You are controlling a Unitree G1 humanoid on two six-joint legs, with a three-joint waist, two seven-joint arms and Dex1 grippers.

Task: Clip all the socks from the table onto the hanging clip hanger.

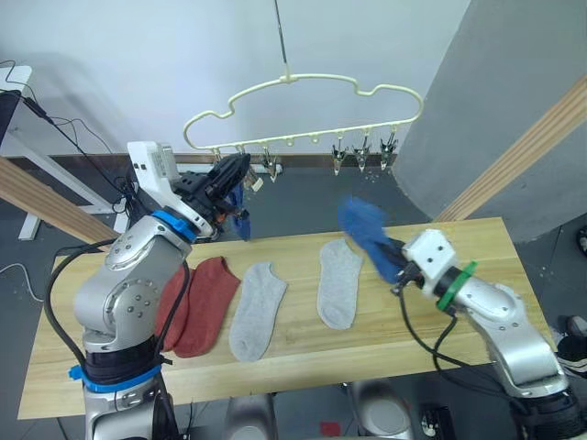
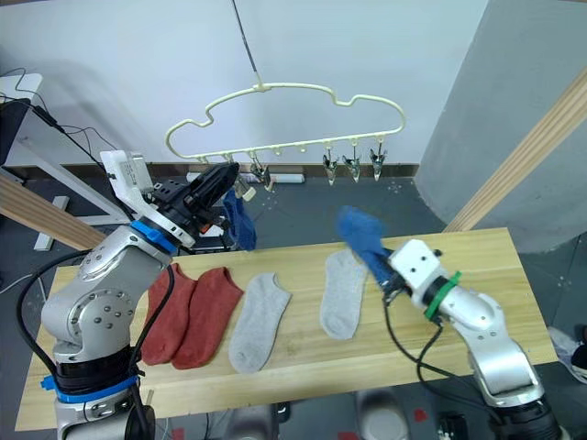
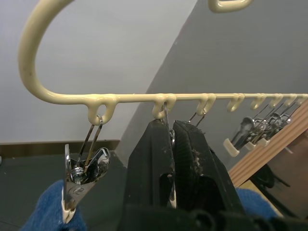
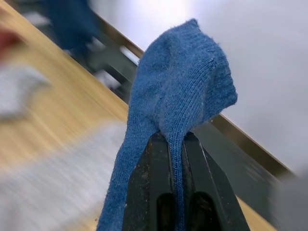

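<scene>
Blue sock (image 1: 365, 229) pinched in my right hand (image 1: 396, 261), lifted off the desk (image 1: 477, 252) for clipping; my left hand (image 3: 171, 144) squeezes a clip (image 3: 167, 139) on the clip hanger (image 1: 303, 87). Second blue sock (image 2: 240, 220) already hangs; two grey, two rust-red lie mid-desk

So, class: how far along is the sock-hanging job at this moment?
Done: one blue sock already hangs from the hanger. In hand: the right hand is shut on the second blue sock, and the left hand pinches a clip. Left: two red socks and two grey socks lie on the table.
</scene>
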